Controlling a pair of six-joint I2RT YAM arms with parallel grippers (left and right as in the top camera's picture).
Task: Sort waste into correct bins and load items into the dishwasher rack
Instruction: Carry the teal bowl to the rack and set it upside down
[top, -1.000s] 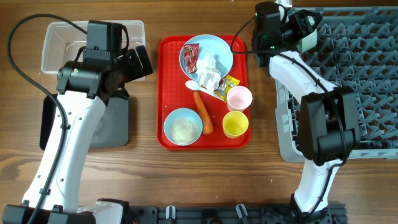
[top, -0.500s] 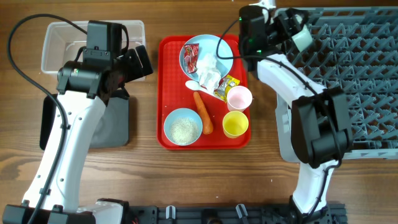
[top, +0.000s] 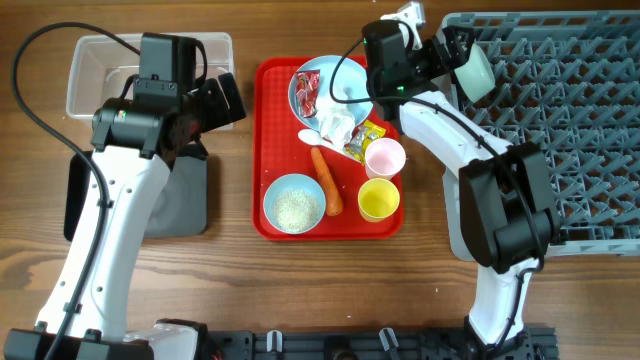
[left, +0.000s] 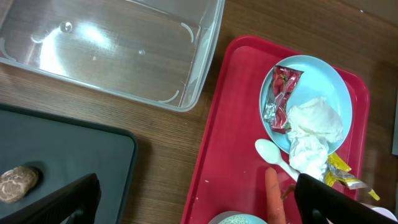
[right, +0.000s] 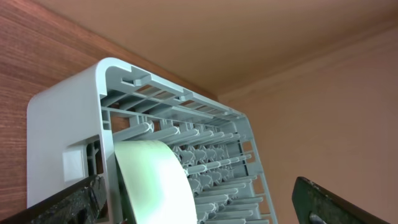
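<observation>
The red tray (top: 270, 150) holds a light blue plate (top: 350, 80) with a red wrapper (top: 307, 88) and a white tissue (top: 335, 115). It also holds a white spoon (top: 308, 136), a yellow wrapper (top: 368, 135), a carrot (top: 327, 182), a bowl of rice (top: 294, 203), a pink cup (top: 385, 158) and a yellow cup (top: 379, 199). My right gripper (top: 450, 55) is open at the grey rack's (top: 560, 120) left corner. A pale bowl (right: 155, 180) stands on edge among the pegs between its fingers (right: 199, 205). My left gripper (left: 199, 205) is open and empty.
The clear tub (top: 90, 60) stands at the back left and shows empty in the left wrist view (left: 112, 50). The black tray (left: 68, 155) in front of it holds a small brown lump (left: 18, 180). My left arm covers part of that tray from overhead.
My right arm has swung left along the rack's back corner toward the plate. The pale bowl in the rack appears a little further left. The left arm has not moved.
</observation>
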